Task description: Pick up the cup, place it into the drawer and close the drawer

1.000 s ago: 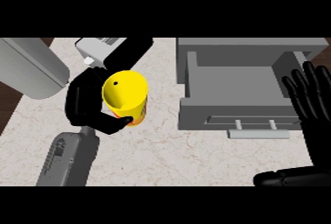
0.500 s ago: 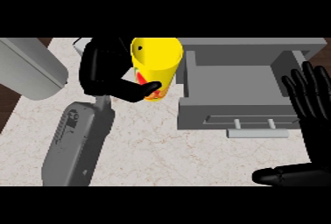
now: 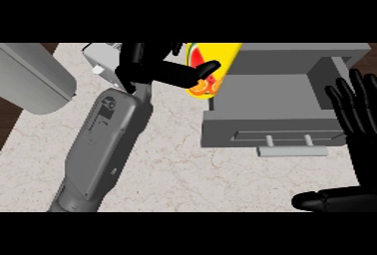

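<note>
A yellow cup (image 3: 213, 60) with an orange and red pattern shows at the top of the head view, partly cut off by the upper edge. My left hand (image 3: 151, 69) is shut on it, thumb curled across its patterned side. The cup hangs tilted at the left rim of the open grey drawer (image 3: 276, 134), whose handle (image 3: 290, 151) faces me. My right hand (image 3: 361, 124) rests open at the right edge, fingers up, beside the drawer's right wall.
A large grey rounded appliance (image 3: 33, 77) lies at the left on the marble counter (image 3: 191, 174). A small white and grey object (image 3: 103, 57) sits behind my left forearm (image 3: 103, 144).
My left hand has carried the cup up and to the right, from over the counter to the drawer's left rim. The right hand has stayed put.
</note>
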Controlling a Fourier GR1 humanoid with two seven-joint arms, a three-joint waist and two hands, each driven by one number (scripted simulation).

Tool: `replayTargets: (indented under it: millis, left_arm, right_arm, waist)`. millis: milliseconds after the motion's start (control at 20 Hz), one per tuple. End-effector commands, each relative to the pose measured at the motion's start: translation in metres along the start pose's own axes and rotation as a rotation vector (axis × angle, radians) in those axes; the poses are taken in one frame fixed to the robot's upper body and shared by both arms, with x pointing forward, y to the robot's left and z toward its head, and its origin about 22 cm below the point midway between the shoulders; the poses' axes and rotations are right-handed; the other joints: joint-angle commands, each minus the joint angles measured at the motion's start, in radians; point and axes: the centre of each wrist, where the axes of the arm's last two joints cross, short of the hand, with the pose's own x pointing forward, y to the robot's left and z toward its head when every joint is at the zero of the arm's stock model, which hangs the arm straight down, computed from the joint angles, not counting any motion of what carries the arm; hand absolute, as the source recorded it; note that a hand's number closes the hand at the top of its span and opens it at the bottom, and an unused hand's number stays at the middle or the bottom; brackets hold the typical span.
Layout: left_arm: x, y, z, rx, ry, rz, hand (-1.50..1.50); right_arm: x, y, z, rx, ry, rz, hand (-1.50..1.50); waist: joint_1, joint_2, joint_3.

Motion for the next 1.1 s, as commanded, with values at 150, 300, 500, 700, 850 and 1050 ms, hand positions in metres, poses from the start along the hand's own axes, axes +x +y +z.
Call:
replayTargets:
  millis: [150, 300, 500, 700, 850, 1050]
  left_arm:
    - [-0.003, -0.027, -0.023, -0.017, 0.055, -0.046, 1.50]
    - [-0.005, -0.039, -0.038, -0.016, 0.101, -0.056, 1.50]
    - [-0.031, -0.050, -0.018, 0.008, 0.101, -0.086, 1.50]
    - [-0.016, -0.064, -0.054, 0.016, 0.118, -0.108, 1.50]
    - [-0.040, -0.054, -0.044, 0.028, 0.142, -0.111, 1.50]
    - [-0.048, -0.061, -0.041, -0.005, 0.168, -0.157, 1.50]
  right_arm:
    - [0.005, -0.002, 0.004, 0.006, 0.029, 0.008, -1.50]
    - [-0.005, 0.006, -0.006, 0.007, 0.006, -0.007, -1.50]
    - [-0.011, -0.003, -0.008, 0.001, -0.007, -0.005, -1.50]
    - [-0.005, -0.002, -0.010, 0.001, -0.004, -0.008, -1.50]
    - [-0.007, 0.008, -0.004, 0.020, -0.007, -0.005, -1.50]
    - [-0.001, 0.009, -0.007, 0.034, -0.032, -0.011, -1.50]
  waist:
    - [-0.003, 0.000, 0.000]
    - [-0.006, 0.002, 0.000]
    - [-0.011, 0.003, 0.000]
    - [-0.029, 0.007, 0.001]
    - [-0.038, 0.009, 0.000]
    - [-0.060, 0.014, 0.001]
